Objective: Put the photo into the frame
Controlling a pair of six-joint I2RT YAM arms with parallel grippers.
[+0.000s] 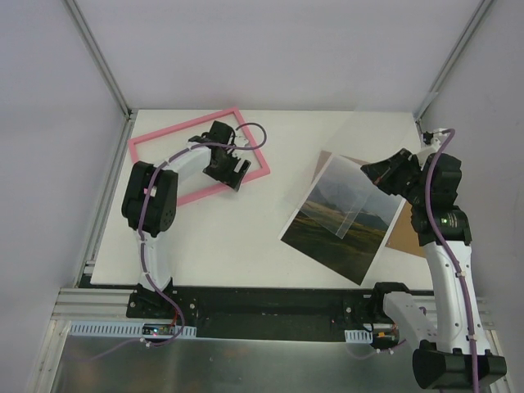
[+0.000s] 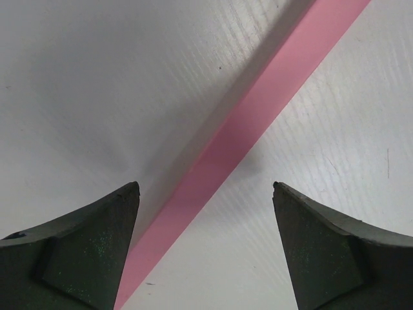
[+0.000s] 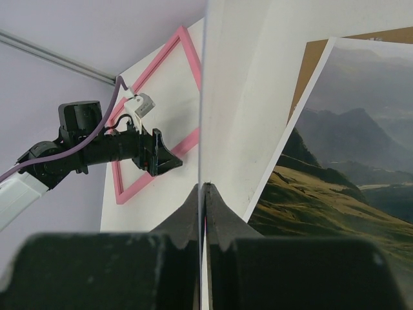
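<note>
We are listing the photo (image 1: 340, 221) as lying face up on the bench (image 1: 237, 237), right of centre, its right side overlapping a brown backing board (image 1: 407, 233). The frame (image 1: 182, 125) is lying flat at the far left, well apart from the photo. We are recording the left gripper (image 2: 206, 190) as hanging spread wide over the frame, one pink bar running between its fingers and nothing grasped. We are entering the right gripper (image 3: 205, 188) as clenched on the edge of a clear pane (image 1: 350, 155), which it is holding tilted above the photo's far side.
</note>
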